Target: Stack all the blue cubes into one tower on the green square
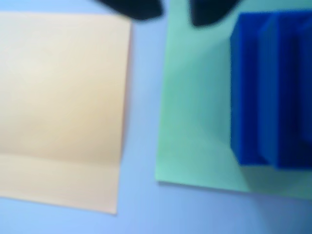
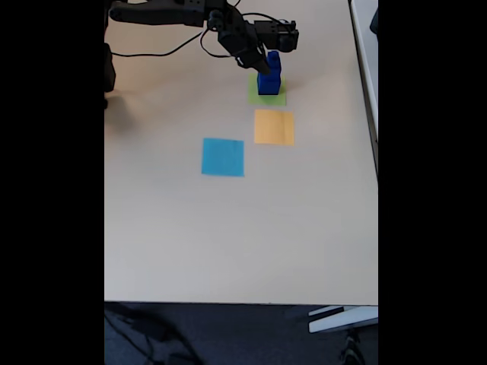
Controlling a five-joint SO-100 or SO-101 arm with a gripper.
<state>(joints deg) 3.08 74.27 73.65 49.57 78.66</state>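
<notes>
Standing on the green square [image 2: 268, 92] near the far edge of the worktop [image 2: 228, 228] in the fixed view: the tower [image 2: 269, 76] of dark blue cubes, stepped and narrowing upward. Seen from the wrist view as a blurred blue block [image 1: 270, 90] with vertical steps, set on the right part of the green square [image 1: 195, 112]. Hovering at the tower's top in the fixed view: the black fingers [image 2: 259, 55], just left of the uppermost cube, contact impossible to judge at this size. Showing as two dark tips at the upper edge of the wrist view [image 1: 171, 10], with a strip of green and worktop between them, so spread apart and clamped on nothing. Lying just beside the green square, toward the camera in the fixed view: an orange square [image 2: 274, 127]. Farther to the left and nearer: a light blue square [image 2: 223, 157], bare. Trailing along the far edge behind the arm: black cables [image 2: 163, 49].
</notes>
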